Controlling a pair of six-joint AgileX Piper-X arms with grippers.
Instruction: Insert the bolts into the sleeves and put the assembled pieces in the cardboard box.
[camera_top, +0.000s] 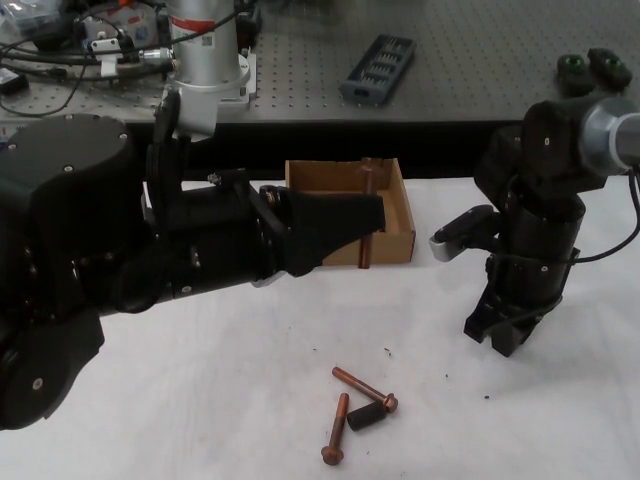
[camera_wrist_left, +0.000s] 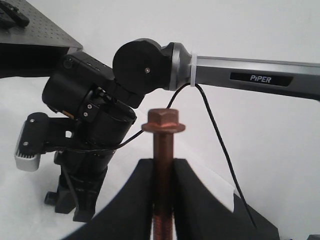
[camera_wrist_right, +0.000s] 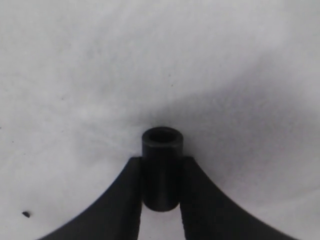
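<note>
Bolt (camera_wrist_left: 163, 145) clamped upright in left hand (camera_wrist_left: 163, 162), sleeve (camera_wrist_right: 162, 172) pinched by right hand (camera_wrist_right: 161, 159), bore (camera_wrist_right: 162, 136) visible from its wrist view

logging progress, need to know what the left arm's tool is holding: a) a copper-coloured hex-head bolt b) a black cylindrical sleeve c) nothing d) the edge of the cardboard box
a: the left tool is shut on the copper-coloured metal hex-head bolt, while the short black cylindrical sleeve sits in the right tool.
</note>
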